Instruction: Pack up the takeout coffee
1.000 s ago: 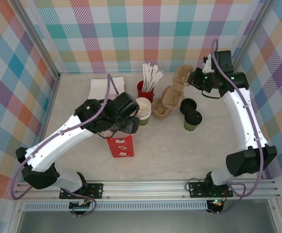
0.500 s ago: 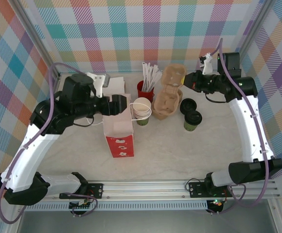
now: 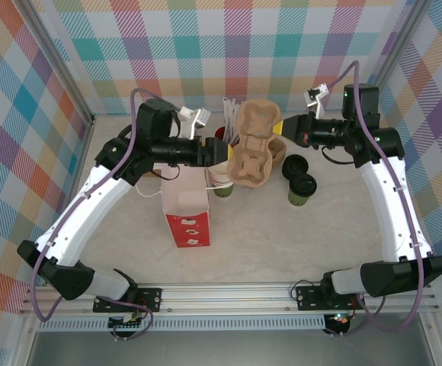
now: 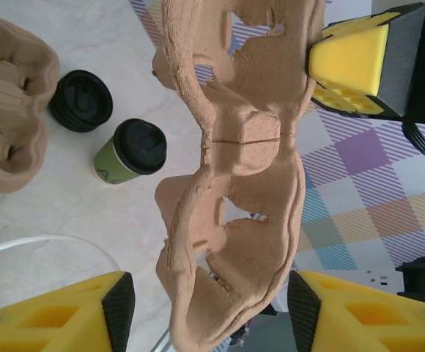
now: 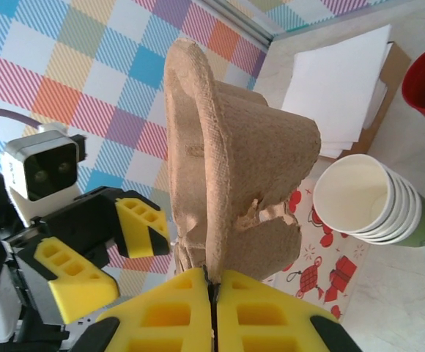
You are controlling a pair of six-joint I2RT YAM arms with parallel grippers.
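The drink carrier (image 4: 249, 139) is rough, fibrous matt pulp, the stacked paper cups (image 5: 355, 192) look smooth and matt, the black lid (image 4: 141, 137) is dull plastic, and the tabletop (image 4: 66, 198) is a smooth, faintly glossy marble look.

Top camera looks down on the table (image 3: 282, 236); both wrist cameras closely face one cup carrier (image 4: 234, 147)

- We see a robot lab cell: plaid cloth walls (image 3: 206, 46) run nine through three o'clock.
- At six o'clock we find an aluminium rail (image 3: 229, 293) carrying two arm bases (image 3: 314, 294).
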